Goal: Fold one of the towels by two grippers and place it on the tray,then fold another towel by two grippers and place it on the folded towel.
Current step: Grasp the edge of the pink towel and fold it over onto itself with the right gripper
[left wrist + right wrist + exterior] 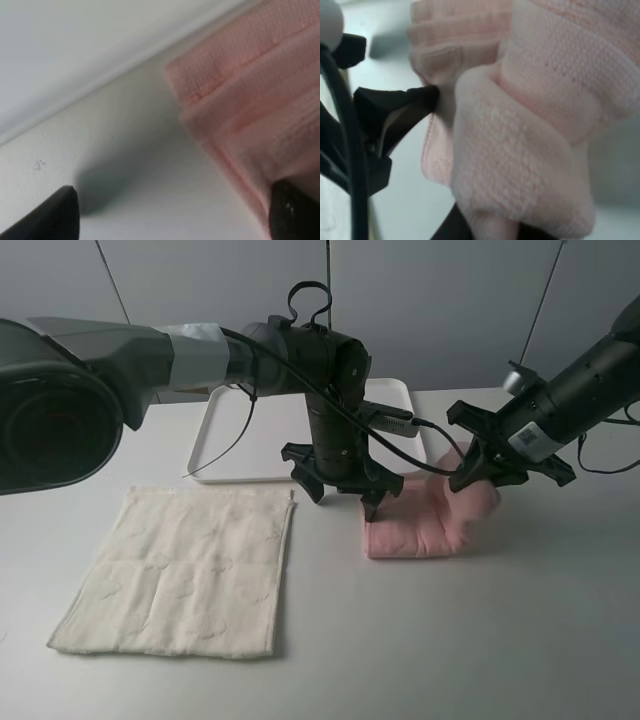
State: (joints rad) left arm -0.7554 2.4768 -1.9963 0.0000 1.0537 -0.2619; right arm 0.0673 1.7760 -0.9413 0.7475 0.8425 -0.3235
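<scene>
Folded pink towel (425,525) lies on table (500,640), by tray (215,440) near right corner. Raised right end clamped in right gripper (478,475); left gripper (345,502) gapes empty at left end. It should pinch all layers before lifting.

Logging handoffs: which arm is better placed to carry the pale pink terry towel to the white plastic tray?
Likely right pincer: it grips the pink terry towel; the left pincer is open at its edge.

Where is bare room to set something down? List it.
Free: tabletop in front of the pale pink terry towel, right of the cream-white terry towel; flat white plastic tray. Crowded: black left gripper and right gripper at the pink towel.
</scene>
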